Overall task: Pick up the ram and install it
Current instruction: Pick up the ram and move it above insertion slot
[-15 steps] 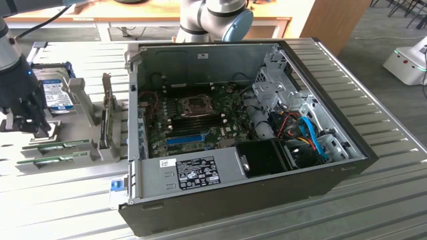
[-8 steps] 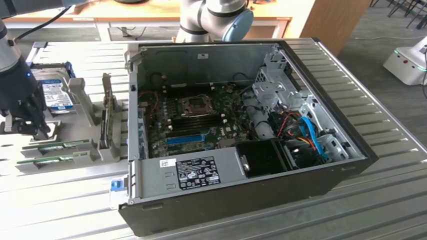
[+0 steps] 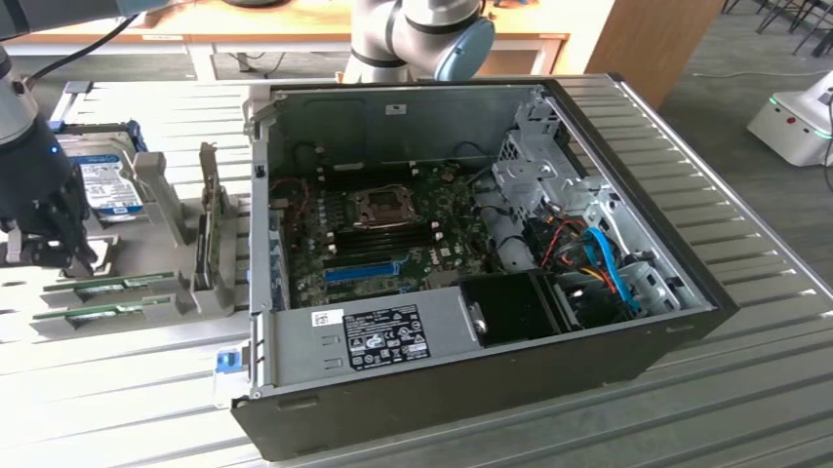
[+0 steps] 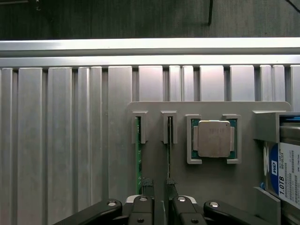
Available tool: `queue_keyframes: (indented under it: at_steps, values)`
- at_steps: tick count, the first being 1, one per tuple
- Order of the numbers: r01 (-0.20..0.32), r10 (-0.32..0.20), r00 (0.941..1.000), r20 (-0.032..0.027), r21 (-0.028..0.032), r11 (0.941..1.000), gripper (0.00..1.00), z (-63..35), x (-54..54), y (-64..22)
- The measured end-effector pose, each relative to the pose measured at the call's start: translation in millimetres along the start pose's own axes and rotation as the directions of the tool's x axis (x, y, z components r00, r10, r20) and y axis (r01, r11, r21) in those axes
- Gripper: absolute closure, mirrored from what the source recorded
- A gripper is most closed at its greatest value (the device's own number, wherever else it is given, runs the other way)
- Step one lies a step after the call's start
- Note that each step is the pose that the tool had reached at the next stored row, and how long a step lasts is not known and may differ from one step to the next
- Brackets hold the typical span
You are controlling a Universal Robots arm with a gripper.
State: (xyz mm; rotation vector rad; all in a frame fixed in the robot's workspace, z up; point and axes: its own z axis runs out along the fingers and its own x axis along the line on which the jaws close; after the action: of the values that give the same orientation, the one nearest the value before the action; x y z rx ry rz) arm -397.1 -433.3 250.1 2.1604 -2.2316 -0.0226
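Two green ram sticks stand on edge in the slots of a grey holder (image 4: 211,183), one ram (image 4: 138,154) beside the other ram (image 4: 168,152). In the exterior view they lie at that view's left, as ram (image 3: 111,286) and ram (image 3: 98,314). My black gripper (image 4: 159,187) hovers just over the holder, open, with nothing between its fingers. One fingertip (image 4: 171,185) sits over the end of the second ram stick. In the exterior view the gripper (image 3: 62,255) hangs right above the holder. The open computer case (image 3: 677,322) shows its motherboard (image 3: 390,229).
A silver processor (image 4: 214,139) rests in the holder's square pocket. A hard drive with a blue-and-white label (image 4: 287,176) stands in the holder, seen as the hard drive (image 3: 111,185) behind my gripper. A blue slot strip (image 3: 358,271), cables and a drive cage (image 3: 547,166) crowd the case. The table is ribbed metal.
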Motion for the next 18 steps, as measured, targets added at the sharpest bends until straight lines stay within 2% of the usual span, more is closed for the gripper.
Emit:
queue_keyframes:
  at_steps: [18]
  values:
    - [0.0,0.0,1.0,0.0,0.0,1.0,0.77,0.2,13.3,-0.4]
